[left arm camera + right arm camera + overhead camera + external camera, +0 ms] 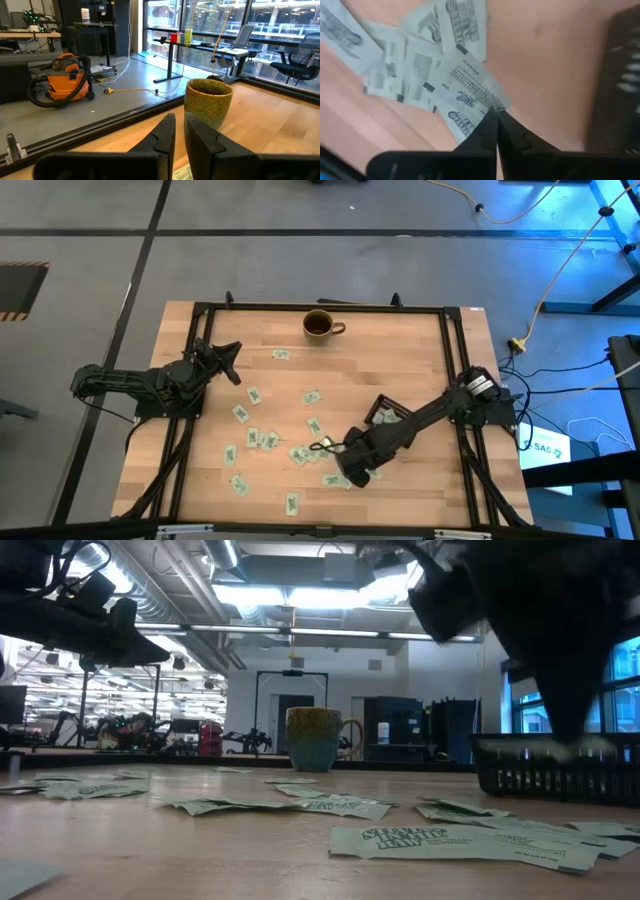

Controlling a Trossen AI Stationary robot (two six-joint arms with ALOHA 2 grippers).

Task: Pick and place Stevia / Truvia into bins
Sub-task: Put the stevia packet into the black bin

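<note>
Right wrist view: right tool pinching white printed sachet (corner only).

The wooden table is carrying a brown mug, scattered sachets and what is probably the black tray, partly hidden.

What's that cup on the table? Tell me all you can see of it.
The mug is round, with one handle on its side. Its outside looks like glazed pottery, mottled yellow-green with a bluish lower part in the low view, and from above its inside looks dark brown. It stands upright on the wooden table near the far edge, about midway along it. Nothing touches it: the sachets lie apart from it, and the left hand points toward it from a distance.
</note>
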